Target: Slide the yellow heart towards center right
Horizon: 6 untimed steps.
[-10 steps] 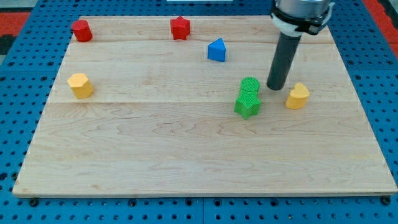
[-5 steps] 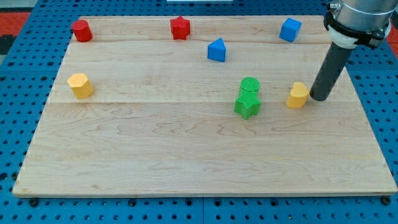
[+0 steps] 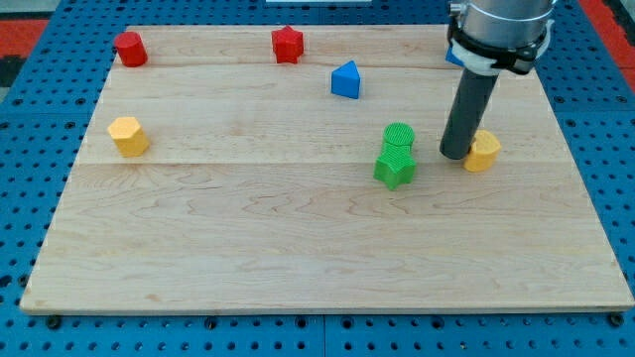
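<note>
Yellow heart (image 3: 483, 151) sits at about 3 o'clock on the wooden board (image 3: 298, 248), with my tip (image 3: 454, 155) touching its 9 o'clock side; the rod has no jaws. At 9 o'clock of my tip stand the green cylinder (image 3: 399, 136) and green star (image 3: 394, 169), touching each other. No containers show.

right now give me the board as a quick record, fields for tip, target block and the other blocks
tip: my tip is down on the board, against the view's left side of the target
target block: yellow heart, at the view's right, about mid height
nearest other: green blocks, to the view's left of my tip
top row: red cylinder, red star, blue triangle
far left: yellow hexagon
</note>
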{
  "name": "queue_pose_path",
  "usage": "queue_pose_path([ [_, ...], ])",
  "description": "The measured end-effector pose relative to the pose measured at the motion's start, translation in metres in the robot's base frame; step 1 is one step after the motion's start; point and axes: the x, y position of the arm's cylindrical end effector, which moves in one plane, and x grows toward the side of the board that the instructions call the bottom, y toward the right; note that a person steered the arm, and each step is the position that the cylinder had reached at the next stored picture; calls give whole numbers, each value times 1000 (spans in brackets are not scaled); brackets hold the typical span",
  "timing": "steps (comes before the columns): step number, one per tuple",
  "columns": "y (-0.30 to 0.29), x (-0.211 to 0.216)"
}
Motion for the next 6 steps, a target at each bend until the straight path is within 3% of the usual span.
queue_pose_path([
  [3, 9, 29],
  [4, 42, 22],
  [6, 47, 15],
])
